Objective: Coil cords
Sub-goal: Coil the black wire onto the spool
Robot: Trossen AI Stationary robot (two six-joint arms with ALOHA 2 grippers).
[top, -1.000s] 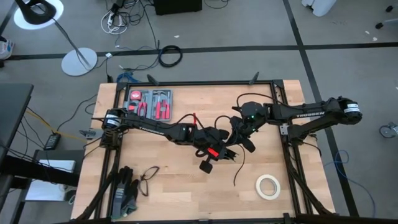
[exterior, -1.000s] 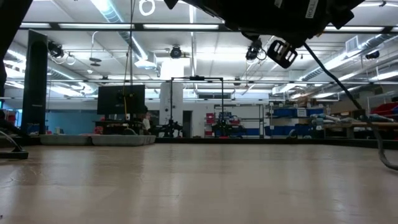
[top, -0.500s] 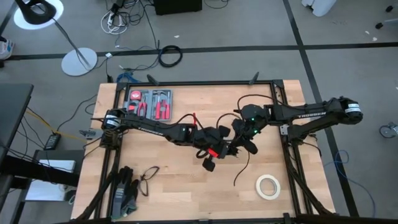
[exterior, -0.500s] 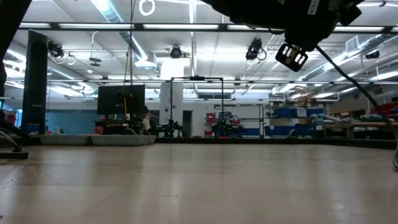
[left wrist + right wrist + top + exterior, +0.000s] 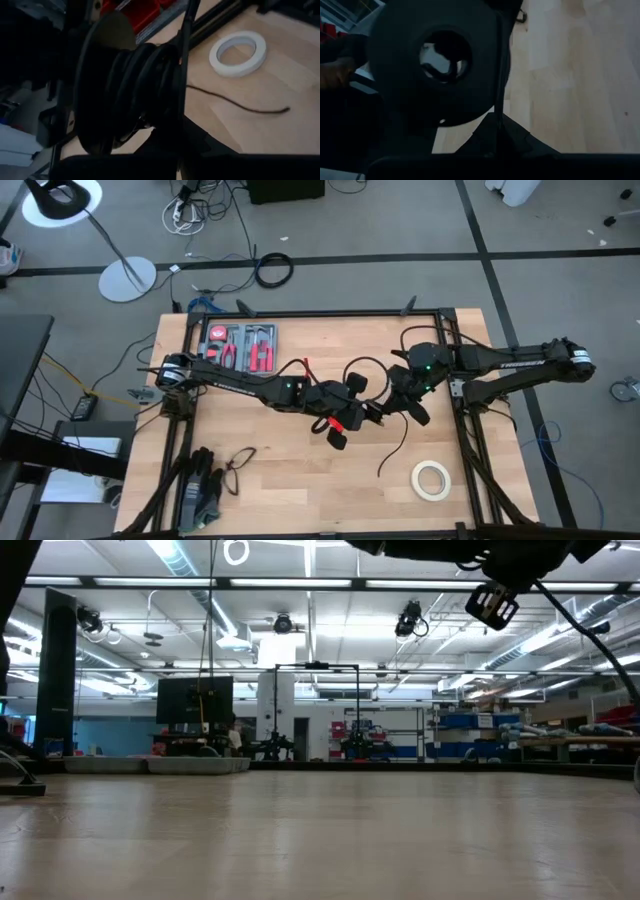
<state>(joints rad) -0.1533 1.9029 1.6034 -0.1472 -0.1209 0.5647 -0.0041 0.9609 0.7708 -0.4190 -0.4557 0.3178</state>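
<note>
The cord is thin and black. Part of it is wound into a thick coil against a black disc with a round hole, held in the air between both arms. One loop arcs above. A loose tail drops to the table, its tip lying on the wood. My right gripper faces my left gripper from the right. Both grippers are shut. My left gripper pinches a thin straight black strand beside the coil, coming in slanting downward from the table's left. The fingers hide the place of contact. The coil is lifted clear of the table. My right gripper pinches a thin straight strand that runs along the disc's edge into its fingers, coming in slanting downward from the table's right. The contact point is hidden in shadow. The strand looks taut.
A cream tape roll lies near the front right, close to the cord's tail. A red tool tray sits at the far left. Dark gloves and glasses lie at the near left. Bare wood spreads between them.
My left gripper has risen and rolled. My right gripper has drawn back toward the table's right edge. The coil has moved right with them, but the tip of the cord's tail has stayed at about the same place on the table.
</note>
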